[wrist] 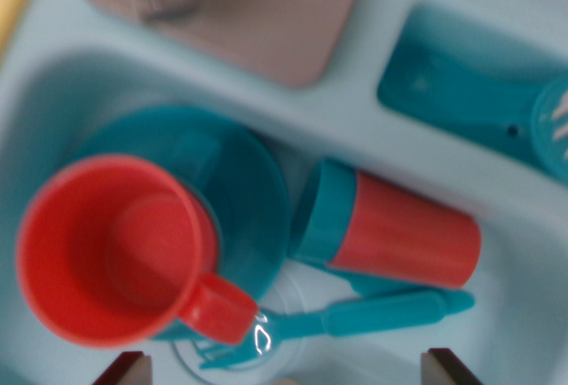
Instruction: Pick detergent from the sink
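The detergent bottle (390, 234) lies on its side in the pale blue sink (497, 314), right of centre. It has a red body and a teal cap that faces the wrist view's left. My gripper (286, 369) is open. Only its two dark fingertips (124, 369) show, at the bottom edge, set wide apart. The bottle sits above the gap between them, nearer the fingertip on the wrist view's right, and nothing is held.
A red mug (115, 247) stands on a teal plate (253, 181) at the left of the basin. A teal fork (355, 318) lies just below the bottle. A grey faucet base (257, 12) is at the top. A teal side compartment (461, 83) is at the upper right.
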